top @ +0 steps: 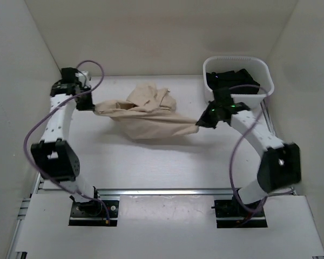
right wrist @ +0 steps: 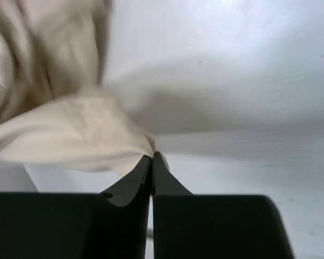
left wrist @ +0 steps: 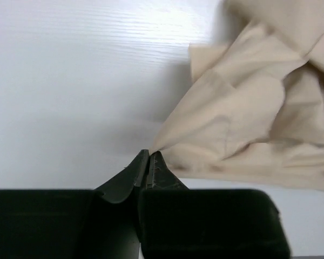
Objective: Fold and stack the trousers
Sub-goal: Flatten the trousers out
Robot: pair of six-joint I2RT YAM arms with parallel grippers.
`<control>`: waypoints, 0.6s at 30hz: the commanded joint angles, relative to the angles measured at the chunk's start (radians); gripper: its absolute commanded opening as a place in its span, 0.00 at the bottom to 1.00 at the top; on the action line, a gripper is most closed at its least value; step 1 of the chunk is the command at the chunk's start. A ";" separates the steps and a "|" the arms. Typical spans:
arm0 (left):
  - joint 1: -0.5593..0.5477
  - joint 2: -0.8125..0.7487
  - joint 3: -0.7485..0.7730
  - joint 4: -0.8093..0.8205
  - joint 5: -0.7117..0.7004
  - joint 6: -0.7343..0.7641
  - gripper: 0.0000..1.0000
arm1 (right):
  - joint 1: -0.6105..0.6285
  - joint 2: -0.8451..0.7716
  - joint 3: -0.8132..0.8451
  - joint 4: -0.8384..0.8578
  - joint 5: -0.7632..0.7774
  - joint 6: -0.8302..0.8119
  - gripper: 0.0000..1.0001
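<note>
While the trousers [top: 148,116] stretch in a bunched band across the middle of the white bench [top: 151,162], the left hand [top: 92,106] is clamped on their left end and the right hand [top: 201,123] on their right end, each with its fingers pressed together on a pinch of beige cloth. A crumpled mound of fabric rises behind the taut edge. Just behind the right hand stands a white basket [top: 265,75] with a black garment [top: 233,79] inside it, and the wrist overlaps its near rim. Purple cables [top: 235,162] loop beside both arms.
</note>
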 commanded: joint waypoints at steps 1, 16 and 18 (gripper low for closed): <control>0.100 -0.242 -0.026 -0.112 -0.078 0.006 0.14 | -0.061 -0.258 0.012 -0.160 0.189 -0.104 0.00; 0.108 -0.607 -0.555 -0.395 0.040 0.006 0.44 | -0.110 -0.519 -0.024 -0.415 0.422 -0.132 0.00; 0.095 -0.630 -0.577 -0.395 -0.009 0.006 0.67 | -0.131 -0.510 0.024 -0.530 0.612 -0.132 0.00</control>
